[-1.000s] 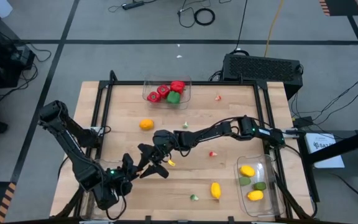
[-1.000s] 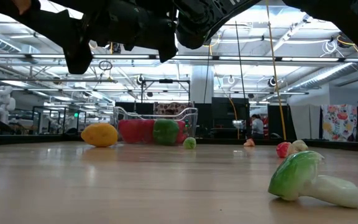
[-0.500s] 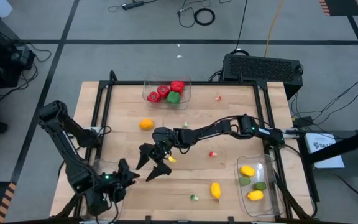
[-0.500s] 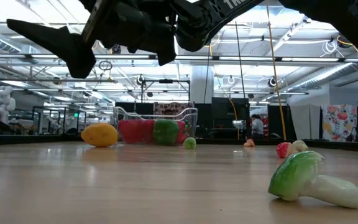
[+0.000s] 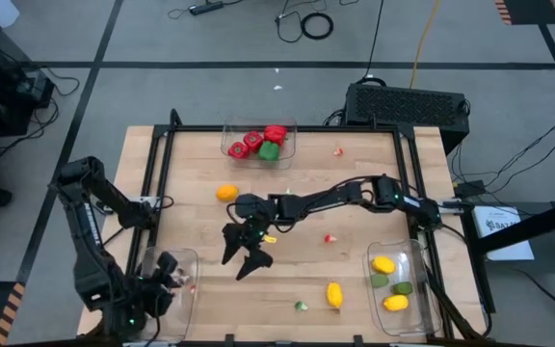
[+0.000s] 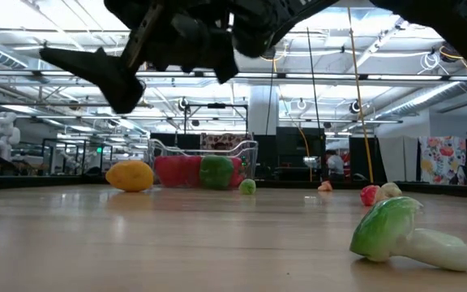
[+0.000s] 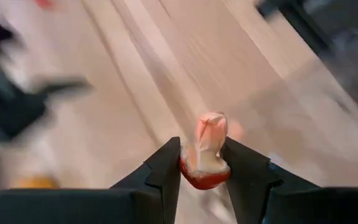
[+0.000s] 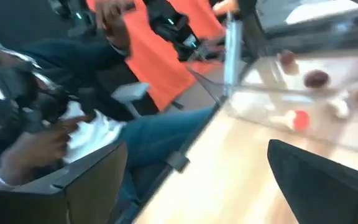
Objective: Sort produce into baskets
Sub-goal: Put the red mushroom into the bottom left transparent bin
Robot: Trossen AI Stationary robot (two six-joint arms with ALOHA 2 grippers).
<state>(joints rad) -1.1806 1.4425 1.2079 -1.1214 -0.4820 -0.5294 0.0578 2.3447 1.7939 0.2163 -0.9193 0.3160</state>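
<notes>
The left gripper (image 7: 205,163), clamped on a small red-and-white piece (image 7: 206,154), has swung to the clear bin (image 5: 183,262) at the table's near-left corner; the right gripper (image 5: 246,253), fingers now spread empty, hangs beyond it, mid-table; a drop looks next.

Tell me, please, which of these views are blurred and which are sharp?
Left wrist view: table smeared, only the pincer and its red-and-white piece crisp. Right wrist view: blurred throughout. Low view: green-and-white vegetable sharp. High view: sharp overall.
</notes>
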